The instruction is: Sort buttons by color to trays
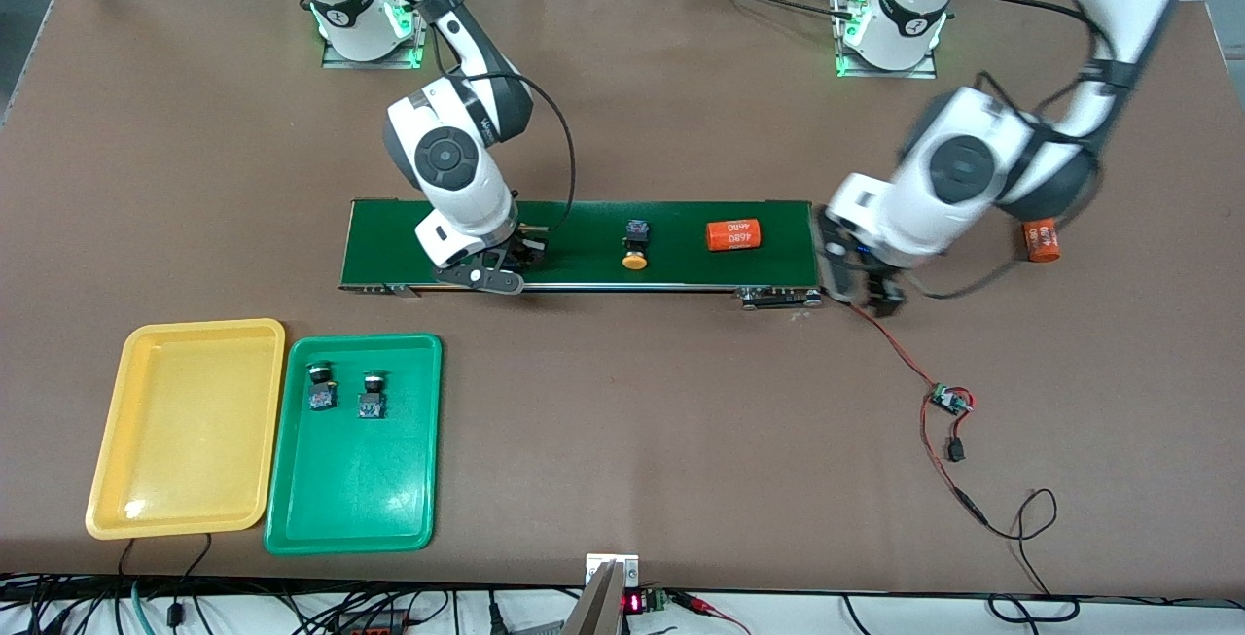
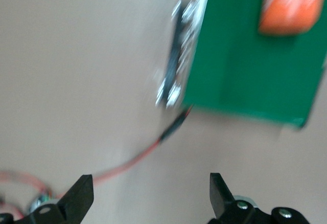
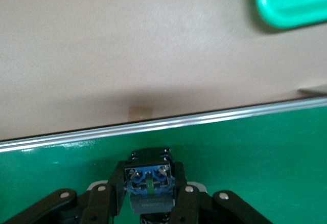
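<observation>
Nearest the front camera, at the right arm's end of the desk (image 1: 622,440), two trays sit side by side, just apart. The yellow tray (image 1: 136,509) holds nothing. The green tray (image 1: 350,509) carries two green-capped buttons (image 1: 321,387) (image 1: 371,397) in its farther part, near each other but not touching.

Farther back, a red-and-black wire (image 1: 905,363) with a small circuit board (image 1: 948,400) trails over the desk toward the left arm's end.

Next, the dark green conveyor belt (image 1: 584,265). Right hand (image 1: 486,270) is down at the belt's end toward the right arm, at its near edge, clenched on a button (image 3: 148,180); the right wrist view shows the black body with its blue terminal face pinched between the fingers (image 3: 104,198). Cap colour not visible.

Mid-belt lies a yellow-capped button (image 1: 635,248), cap toward the front camera, well apart from both hands. Beside it, toward the left arm, an orange cylinder (image 1: 731,235) with white print lies on the belt.

Left hand (image 1: 861,290) hangs over bare desk just off the belt's other end, fingers (image 2: 76,198) released and spread, gripping nothing. A second orange cylinder (image 1: 1042,239) lies on the desk under the left arm.
</observation>
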`<action>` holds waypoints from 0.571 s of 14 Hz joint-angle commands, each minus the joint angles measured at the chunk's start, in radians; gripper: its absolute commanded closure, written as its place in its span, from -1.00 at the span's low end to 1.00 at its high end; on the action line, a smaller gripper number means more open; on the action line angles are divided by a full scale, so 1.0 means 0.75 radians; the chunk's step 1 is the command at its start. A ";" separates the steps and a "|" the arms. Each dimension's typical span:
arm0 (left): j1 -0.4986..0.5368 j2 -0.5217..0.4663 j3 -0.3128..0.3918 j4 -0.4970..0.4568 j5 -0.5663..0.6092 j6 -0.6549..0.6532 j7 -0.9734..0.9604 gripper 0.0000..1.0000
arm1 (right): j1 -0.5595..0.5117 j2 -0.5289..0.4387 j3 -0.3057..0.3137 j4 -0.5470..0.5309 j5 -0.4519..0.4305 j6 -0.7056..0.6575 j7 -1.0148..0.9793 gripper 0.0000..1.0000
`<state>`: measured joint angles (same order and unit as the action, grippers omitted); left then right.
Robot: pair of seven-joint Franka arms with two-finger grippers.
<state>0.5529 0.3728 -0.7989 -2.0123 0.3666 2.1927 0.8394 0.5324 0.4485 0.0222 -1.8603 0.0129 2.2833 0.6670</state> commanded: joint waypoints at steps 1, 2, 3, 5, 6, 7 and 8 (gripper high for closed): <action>0.191 0.022 0.042 -0.019 -0.006 -0.003 0.049 -1.00 | -0.129 -0.019 0.007 0.236 0.001 -0.295 -0.242 0.74; 0.202 0.028 0.093 -0.015 -0.006 -0.003 0.045 -1.00 | -0.184 -0.017 0.007 0.306 0.003 -0.370 -0.326 0.73; 0.204 0.027 0.140 -0.015 -0.006 -0.003 0.032 -1.00 | -0.245 -0.017 0.007 0.353 0.003 -0.422 -0.398 0.72; 0.212 0.020 0.261 -0.025 -0.006 0.005 -0.002 -1.00 | -0.364 -0.011 0.007 0.390 0.003 -0.461 -0.580 0.70; 0.212 0.022 0.328 -0.023 -0.006 0.007 -0.057 -1.00 | -0.429 0.005 0.007 0.390 0.001 -0.459 -0.668 0.70; 0.214 0.022 0.382 -0.025 -0.006 0.005 -0.120 -1.00 | -0.484 0.044 0.007 0.427 0.001 -0.457 -0.758 0.70; 0.222 0.020 0.427 -0.029 -0.006 0.001 -0.174 -1.00 | -0.531 0.089 0.007 0.475 -0.001 -0.459 -0.833 0.70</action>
<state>0.7255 0.4035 -0.5426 -2.0217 0.3665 2.1938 0.7897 0.2022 0.4410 0.0088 -1.5817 0.0130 1.9562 0.1461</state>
